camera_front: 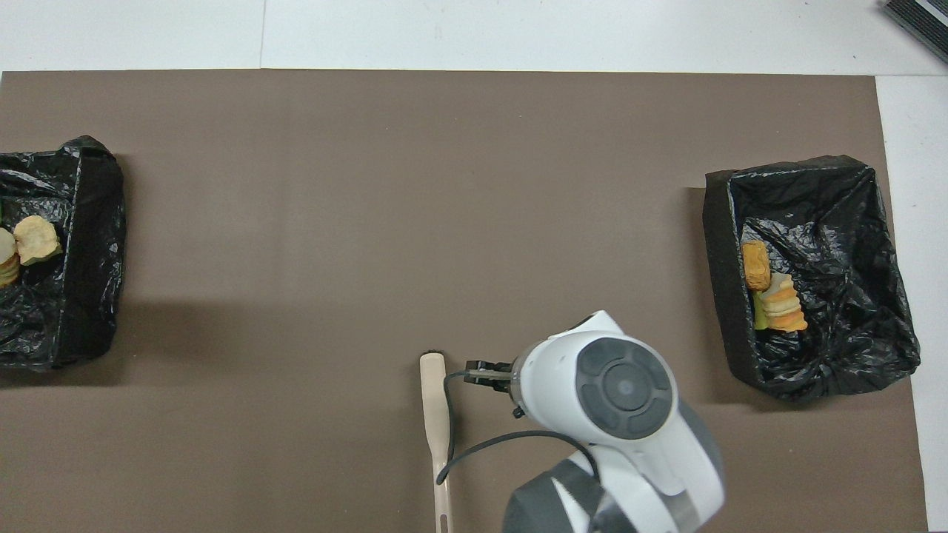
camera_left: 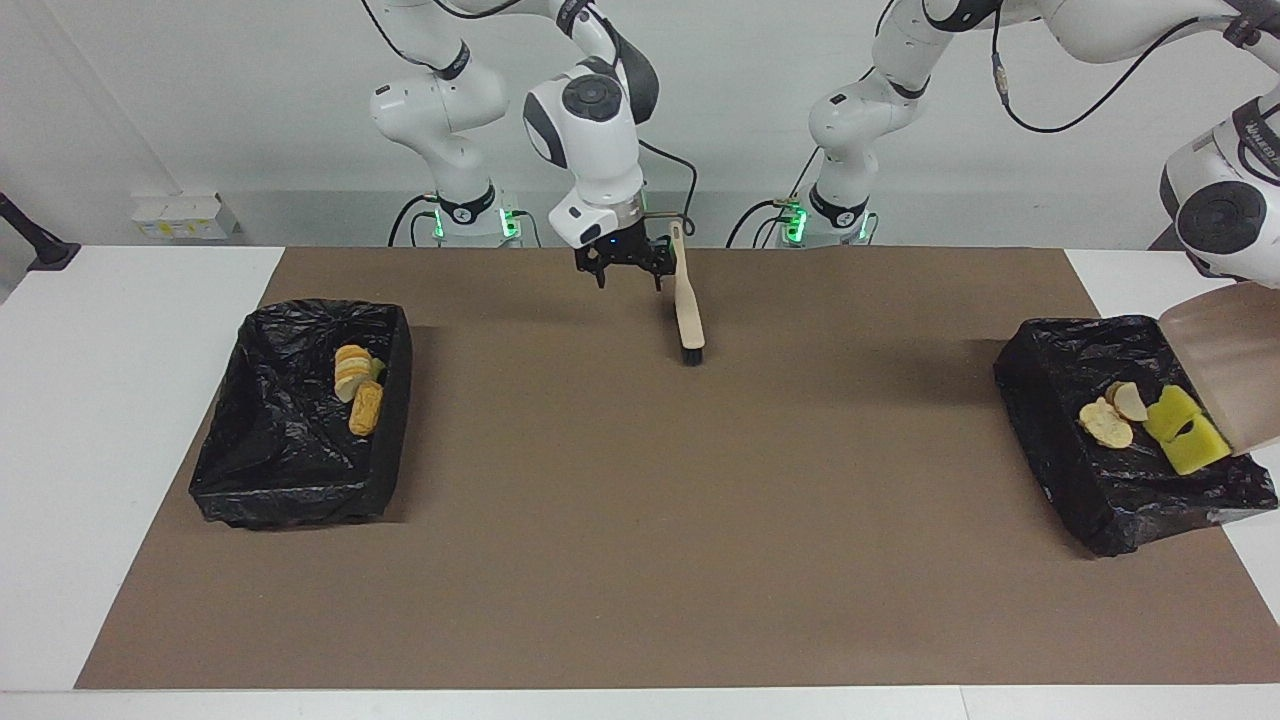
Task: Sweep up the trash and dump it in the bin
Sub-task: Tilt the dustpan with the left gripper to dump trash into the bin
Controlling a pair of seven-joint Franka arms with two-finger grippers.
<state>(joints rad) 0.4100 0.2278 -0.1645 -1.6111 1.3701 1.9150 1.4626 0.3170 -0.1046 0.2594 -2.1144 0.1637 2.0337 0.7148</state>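
The beige dustpan (camera_left: 1228,368) is tipped steeply over the black-lined bin (camera_left: 1040,400) at the left arm's end of the table, held up by the left arm; its gripper is hidden by the pan. In that bin lie the trash scraps: two tan bread lumps (camera_left: 1105,426) and yellow sponge chunks (camera_left: 1186,434). From overhead I see bread lumps (camera_front: 33,240) in the same bin (camera_front: 89,244). The beige brush (camera_left: 687,305) lies flat on the brown mat near the robots. My right gripper (camera_left: 628,275) hangs open just beside its handle, holding nothing. From overhead, the brush (camera_front: 437,414) lies beside the right gripper (camera_front: 485,372).
A second black-lined bin (camera_left: 290,480) stands at the right arm's end of the table, with two bread-like lumps (camera_left: 358,385) and a green bit inside. The same bin (camera_front: 874,222) shows from overhead. The brown mat (camera_left: 640,520) covers most of the white table.
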